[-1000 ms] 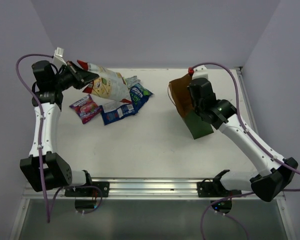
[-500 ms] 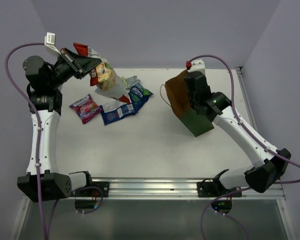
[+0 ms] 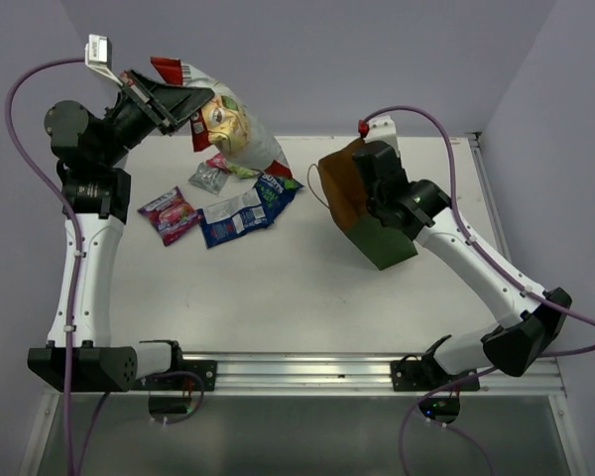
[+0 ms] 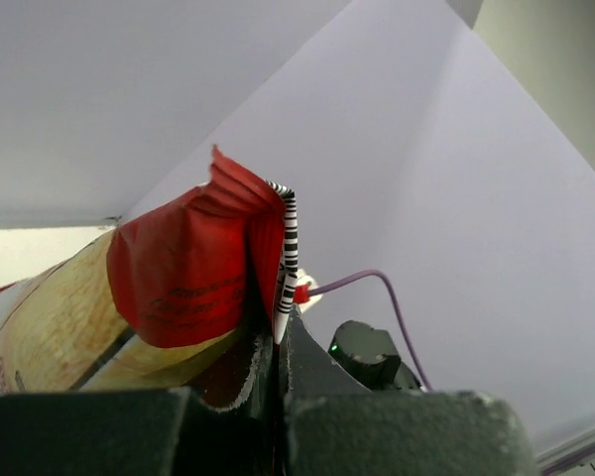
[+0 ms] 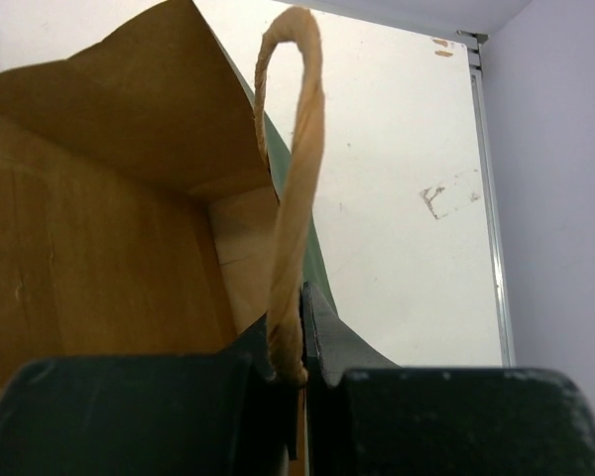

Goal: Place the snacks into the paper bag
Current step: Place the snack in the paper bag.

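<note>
Left gripper first, from the top view: it's pinched tight on the red top seam of the chip bag, and the bag hangs high above the table at the back left. I read that as holding it by the seam so the body dangles free and can go in bottom first. Across from it the right gripper is clamped on the rim of the paper bag, which is tilted with its brown mouth facing left toward the chip bag, an easier target than an upright opening. Down on the table the pink packet, blue-white packet and silver-grey packet lie in a loose cluster, none bagged yet, well apart from the paper bag. Over to the left wrist view: the jaws are shut with the crumpled red seam sandwiched between them, and I can see no gap. Now the right wrist view: the jaws are closed on the bag's wall right at the foot of the tan handle, which loops straight up. The kraft interior gapes open to the left, and what I can see of it holds nothing.
</note>
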{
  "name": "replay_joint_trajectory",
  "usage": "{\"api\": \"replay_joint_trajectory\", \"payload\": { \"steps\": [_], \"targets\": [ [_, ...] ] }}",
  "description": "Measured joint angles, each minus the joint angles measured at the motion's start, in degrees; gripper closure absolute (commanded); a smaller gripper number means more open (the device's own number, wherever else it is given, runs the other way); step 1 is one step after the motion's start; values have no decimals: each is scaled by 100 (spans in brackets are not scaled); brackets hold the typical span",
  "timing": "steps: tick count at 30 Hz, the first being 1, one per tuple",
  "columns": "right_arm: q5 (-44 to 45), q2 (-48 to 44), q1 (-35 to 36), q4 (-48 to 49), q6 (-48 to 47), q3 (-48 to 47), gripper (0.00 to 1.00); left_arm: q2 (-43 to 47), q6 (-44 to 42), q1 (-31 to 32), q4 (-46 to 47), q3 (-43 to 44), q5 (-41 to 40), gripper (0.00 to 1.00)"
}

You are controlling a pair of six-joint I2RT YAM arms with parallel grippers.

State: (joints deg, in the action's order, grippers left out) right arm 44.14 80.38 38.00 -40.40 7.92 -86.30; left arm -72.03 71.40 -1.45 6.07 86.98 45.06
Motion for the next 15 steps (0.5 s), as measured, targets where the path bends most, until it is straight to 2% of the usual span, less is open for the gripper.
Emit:
{"api": "replay_joint_trajectory", "payload": {
  "steps": [15],
  "targets": [
    [120, 212, 289, -275, 214, -81, 100, -562, 179, 1169, 535, 723, -579, 100]
  ]
}}
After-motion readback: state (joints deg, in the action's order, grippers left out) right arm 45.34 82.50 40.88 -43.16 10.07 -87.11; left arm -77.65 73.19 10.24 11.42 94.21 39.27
